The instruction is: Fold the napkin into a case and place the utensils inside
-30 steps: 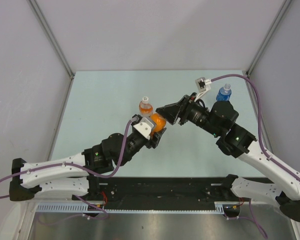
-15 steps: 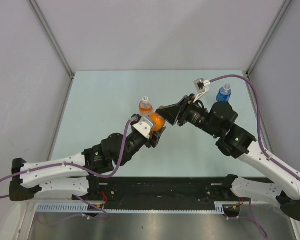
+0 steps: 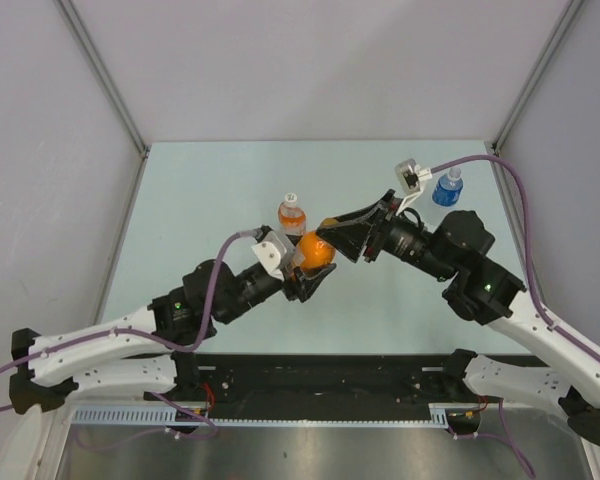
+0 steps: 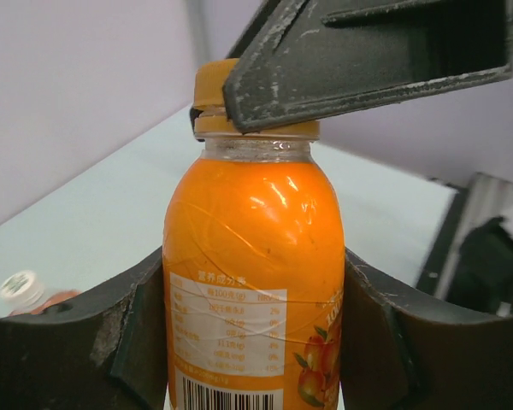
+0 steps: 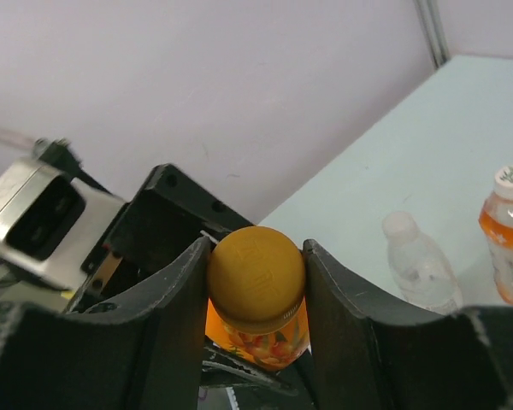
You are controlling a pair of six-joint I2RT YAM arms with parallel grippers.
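Pale green table (image 3: 200, 190) sat inside plain grey walls (image 3: 310, 60). A small white-capped bottle (image 3: 292, 213) stood mid-table, a blue bottle (image 3: 446, 186) far right. Just beside the small one, the left gripper (image 3: 308, 266) clenched the orange juice bottle (image 3: 316, 250) by its body, off the table. The right gripper (image 3: 329, 236) pinched its orange cap (image 5: 256, 265).

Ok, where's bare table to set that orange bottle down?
The table is bare left of the white-capped bottle and along the far edge to the blue bottle. Crowded mid-table, around the orange bottle.
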